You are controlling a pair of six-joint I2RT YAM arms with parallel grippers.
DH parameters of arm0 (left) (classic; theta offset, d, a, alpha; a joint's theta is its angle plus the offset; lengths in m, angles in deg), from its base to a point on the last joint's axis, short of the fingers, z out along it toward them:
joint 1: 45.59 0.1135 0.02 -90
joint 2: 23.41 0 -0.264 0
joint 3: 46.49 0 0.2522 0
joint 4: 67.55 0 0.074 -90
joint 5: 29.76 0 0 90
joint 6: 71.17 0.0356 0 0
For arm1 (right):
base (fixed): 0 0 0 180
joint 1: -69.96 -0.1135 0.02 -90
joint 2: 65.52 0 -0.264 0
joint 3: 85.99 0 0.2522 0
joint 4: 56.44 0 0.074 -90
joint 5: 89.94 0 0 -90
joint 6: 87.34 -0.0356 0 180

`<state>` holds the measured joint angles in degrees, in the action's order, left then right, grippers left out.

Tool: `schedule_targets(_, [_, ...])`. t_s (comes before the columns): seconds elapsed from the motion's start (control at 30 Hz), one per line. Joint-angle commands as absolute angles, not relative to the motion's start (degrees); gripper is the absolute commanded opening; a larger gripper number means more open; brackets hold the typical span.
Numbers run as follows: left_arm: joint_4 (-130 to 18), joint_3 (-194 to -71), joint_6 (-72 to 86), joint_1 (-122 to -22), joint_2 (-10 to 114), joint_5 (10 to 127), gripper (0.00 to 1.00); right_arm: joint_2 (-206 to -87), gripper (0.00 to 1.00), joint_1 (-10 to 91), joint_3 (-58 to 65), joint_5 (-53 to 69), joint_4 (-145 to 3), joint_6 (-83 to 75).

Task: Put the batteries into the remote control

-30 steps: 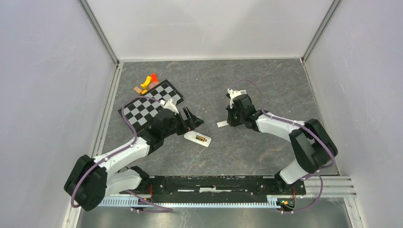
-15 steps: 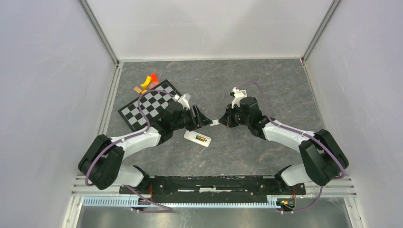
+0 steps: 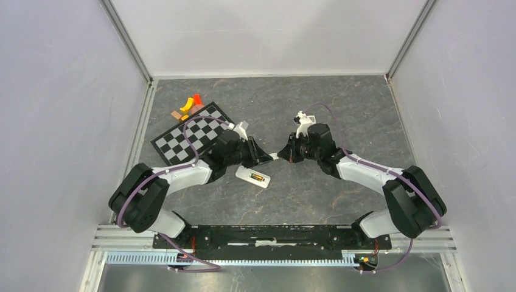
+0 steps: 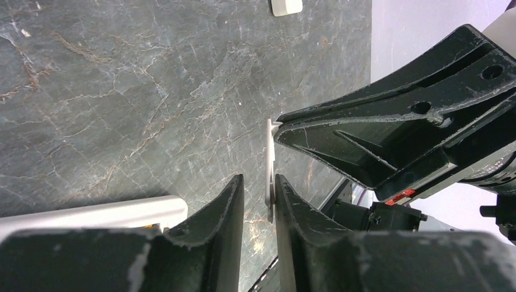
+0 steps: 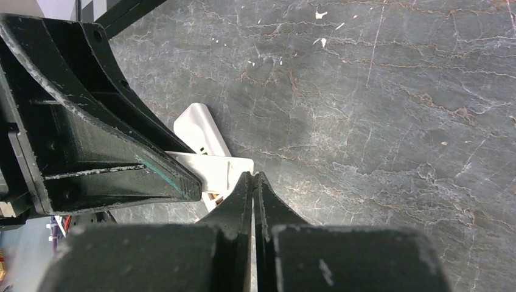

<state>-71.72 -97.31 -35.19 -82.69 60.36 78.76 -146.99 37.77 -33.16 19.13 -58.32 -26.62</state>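
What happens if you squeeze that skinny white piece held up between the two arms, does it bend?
Probably stiff: the white piece sticks out straight though the right jaws pinch only one end. Likely very light, since it looks thin edge-on. Its smooth plastic face might slip from a loose grip.

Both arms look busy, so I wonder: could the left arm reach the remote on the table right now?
Probably yes: the remote control lies uncovered close beside the left gripper. But its jaws straddle a thin white strip that the right gripper pinches.
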Motion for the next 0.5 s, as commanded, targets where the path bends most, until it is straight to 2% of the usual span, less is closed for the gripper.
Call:
schedule_targets(0.0, [-74.7,-99.4,-36.4,-82.9,61.1,79.4,0.29,-146.6,0.0,37.6,-32.6,20.2,-57.1,-26.1])
schedule_targets(0.07, [-75.0,-99.4,-36.3,-82.9,61.5,79.4,0.24,-146.6,0.0,37.6,-32.6,20.2,-57.1,-26.1])
schedule_targets(0.17, [-76.1,-99.5,-35.7,-82.9,62.1,80.0,0.04,-146.5,0.0,37.6,-32.4,20.6,-57.4,-25.9])
schedule_targets(0.2, [-76.5,-99.7,-35.0,-82.9,62.2,80.3,0.02,-146.4,0.0,37.6,-32.2,21.1,-57.8,-25.8])
schedule_targets(0.23, [-76.9,-99.8,-33.8,-82.9,62.2,80.5,0.02,-146.2,0.09,37.6,-32.0,21.9,-58.3,-25.7])
schedule_targets(0.3, [-77.2,-100.8,-29.8,-82.9,62.1,81.4,0.02,-145.1,0.36,37.7,-32.3,22.6,-58.5,-26.7])
schedule_targets(0.37, [-76.8,-101.8,-23.8,-82.9,61.3,81.8,0.02,-142.9,0.54,37.9,-32.7,22.7,-58.4,-28.5])
schedule_targets(0.4, [-76.7,-102.1,-19.8,-82.9,60.7,81.9,0.02,-141.5,0.6,38.2,-32.7,22.7,-58.8,-29.2])
schedule_targets(0.47, [-76.4,-102.6,-12.0,-82.9,58.8,81.3,0.02,-138.7,0.65,39.1,-32.4,22.8,-60.3,-31.0])
